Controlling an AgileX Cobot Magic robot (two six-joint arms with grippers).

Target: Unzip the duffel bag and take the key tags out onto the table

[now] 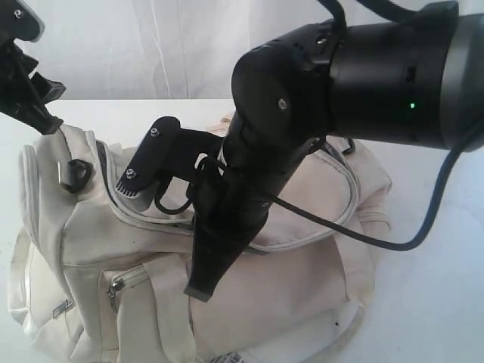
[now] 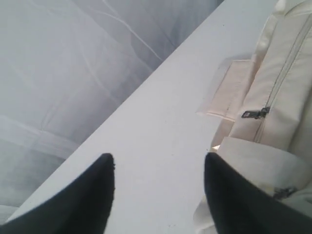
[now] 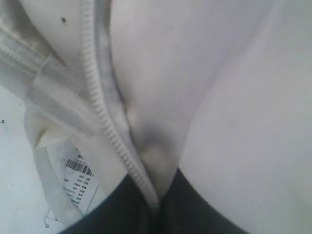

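While the duffel bag (image 1: 98, 227) lies on the white tabletop (image 1: 439, 302), no key tags show, so they are likely still inside. How far it is unzipped is hard to tell. The right arm leans down over the bag's top, the right fingers (image 3: 195, 209) pinched shut on the zip (image 3: 105, 122). The left arm hangs at the bag's far left, the left fingers (image 2: 87, 195) wide with nothing between.

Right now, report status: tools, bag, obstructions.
Left tool open, over table beside duffel bag. Right tool shut on bag's zip edge. Key tags not in sight. Right arm blocks much of exterior view.
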